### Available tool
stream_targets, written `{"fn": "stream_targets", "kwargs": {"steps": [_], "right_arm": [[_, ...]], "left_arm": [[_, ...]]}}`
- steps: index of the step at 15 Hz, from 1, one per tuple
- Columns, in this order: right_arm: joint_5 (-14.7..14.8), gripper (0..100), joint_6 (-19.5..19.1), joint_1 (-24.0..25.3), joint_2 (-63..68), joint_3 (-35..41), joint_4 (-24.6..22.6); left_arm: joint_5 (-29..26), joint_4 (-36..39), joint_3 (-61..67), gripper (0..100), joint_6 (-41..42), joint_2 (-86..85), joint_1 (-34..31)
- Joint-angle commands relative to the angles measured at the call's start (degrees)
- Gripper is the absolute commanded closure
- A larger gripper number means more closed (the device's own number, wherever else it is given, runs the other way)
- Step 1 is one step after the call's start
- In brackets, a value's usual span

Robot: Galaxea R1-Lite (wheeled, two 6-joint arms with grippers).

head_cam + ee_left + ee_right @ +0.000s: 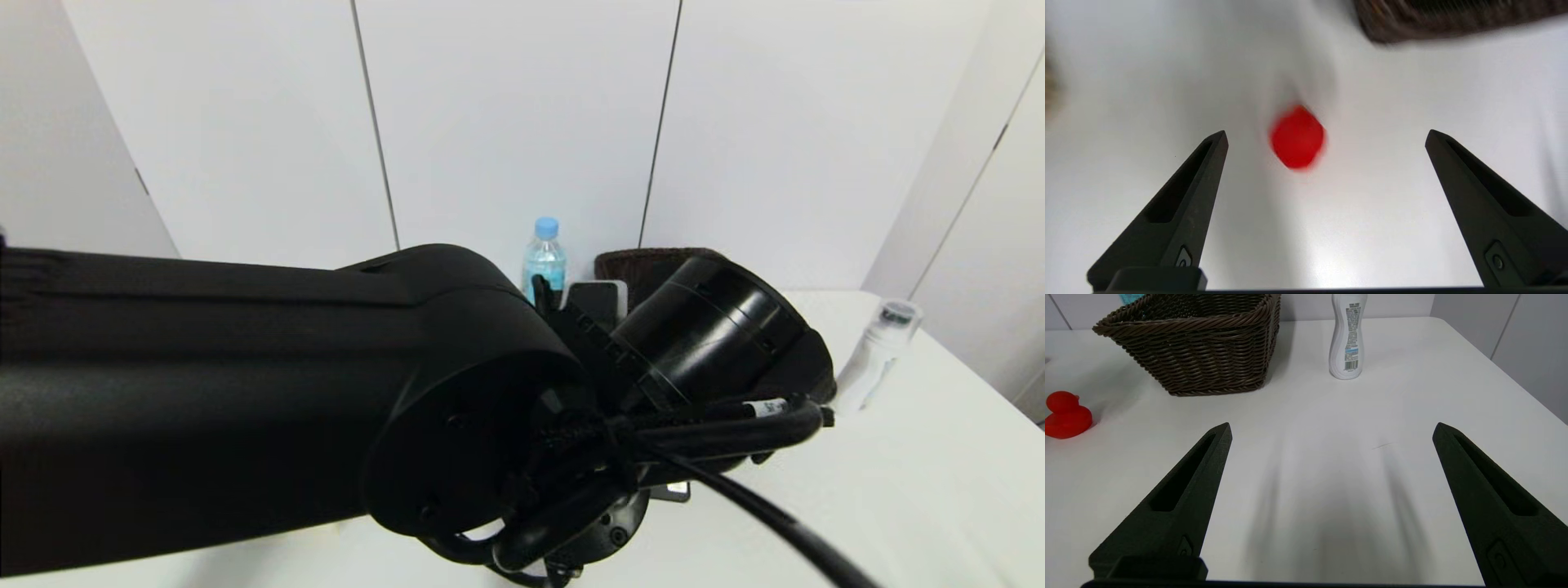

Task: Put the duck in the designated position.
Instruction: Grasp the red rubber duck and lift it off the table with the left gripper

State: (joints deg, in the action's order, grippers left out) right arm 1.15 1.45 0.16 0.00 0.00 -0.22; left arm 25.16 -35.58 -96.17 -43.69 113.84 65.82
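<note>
Left gripper (pixel 1325 136), fingers spread, hovers directly above the duck (pixel 1297 137); right gripper (pixel 1331 430), also spread, lies farther away

One small bright-red toy duck (pixel 1066 415), one dark brown wicker basket (pixel 1196 345), one white plastic bottle (pixel 1347 337), one blue-capped clear water bottle (pixel 544 257).

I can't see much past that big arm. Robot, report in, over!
Left gripper open above small red toy duck. Right gripper open, empty. Duck on white table; nothing blocking.
</note>
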Motion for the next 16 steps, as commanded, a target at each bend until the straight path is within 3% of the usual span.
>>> {"fn": "stream_targets", "kwargs": {"steps": [1,12,16], "right_arm": [[0.0,0,0.0,0.0,0.0,0.0,0.0],[0.0,0,0.0,0.0,0.0,0.0,-0.1],[0.0,0,0.0,0.0,0.1,0.0,0.0]], "left_arm": [[-10.7,-0.4,0.6,0,-0.7,0.3,0.2],[-9.7,0.7,7.0,0,-1.8,2.1,-2.7],[-9.4,5.6,7.1,0,-1.7,4.5,-3.9]]}}
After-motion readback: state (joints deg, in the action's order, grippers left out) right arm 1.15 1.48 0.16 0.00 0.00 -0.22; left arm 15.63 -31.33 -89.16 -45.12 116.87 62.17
